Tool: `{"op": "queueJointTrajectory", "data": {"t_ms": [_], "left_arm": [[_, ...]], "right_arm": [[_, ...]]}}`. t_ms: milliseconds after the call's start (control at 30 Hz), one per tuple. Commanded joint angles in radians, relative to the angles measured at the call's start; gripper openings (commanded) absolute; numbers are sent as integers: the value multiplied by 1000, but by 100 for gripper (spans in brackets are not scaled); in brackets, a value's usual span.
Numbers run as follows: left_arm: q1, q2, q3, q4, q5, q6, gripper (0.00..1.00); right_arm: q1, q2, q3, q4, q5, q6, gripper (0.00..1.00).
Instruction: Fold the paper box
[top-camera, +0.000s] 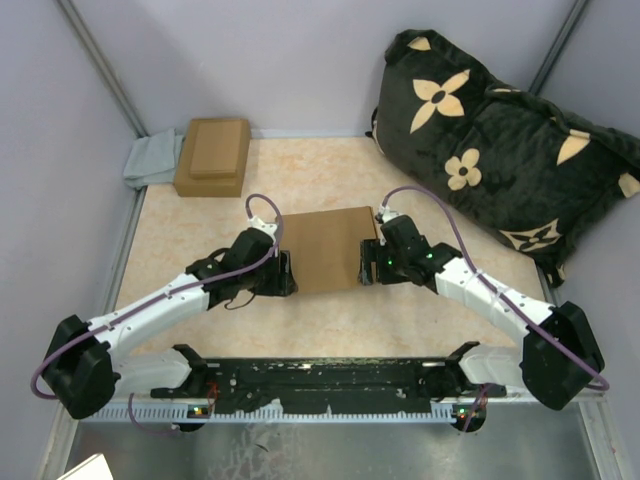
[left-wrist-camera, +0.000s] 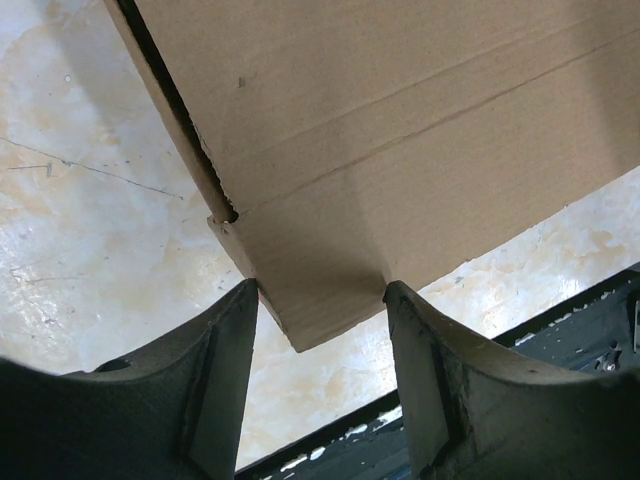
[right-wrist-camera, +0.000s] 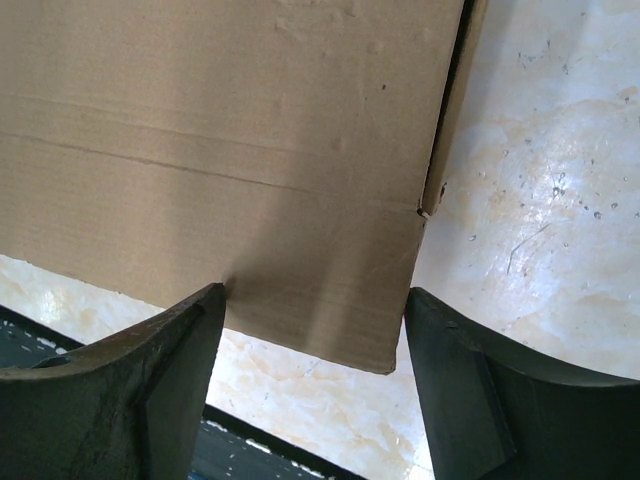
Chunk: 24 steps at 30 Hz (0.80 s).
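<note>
The paper box (top-camera: 322, 248) lies flat as a brown cardboard rectangle in the middle of the table. My left gripper (top-camera: 285, 272) stands at its left front corner and my right gripper (top-camera: 365, 265) at its right front corner. In the left wrist view the box's (left-wrist-camera: 400, 120) front flap corner points down between the spread fingers of the left gripper (left-wrist-camera: 320, 290), whose tips touch the cardboard. In the right wrist view the box's (right-wrist-camera: 220, 120) other front corner sits between the wide fingers of the right gripper (right-wrist-camera: 315, 300). Both grippers are open, closed on nothing.
A smaller stacked pair of brown boxes (top-camera: 212, 155) and a grey cloth (top-camera: 150, 160) sit at the back left. A large black flowered pillow (top-camera: 500, 150) fills the back right. The black base rail (top-camera: 330, 375) runs along the near edge.
</note>
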Motion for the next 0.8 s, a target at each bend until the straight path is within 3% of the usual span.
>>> {"op": "queueJointTrajectory", "data": {"t_ms": [0,767], "left_arm": [[-9,4,33,-3,43,-12,60],[-7,22,39,-12,53,-32,60]], "right_arm": [[9,-22,67,-2,-28,14,72],[9,11,76,-20,-18,-17,70]]}}
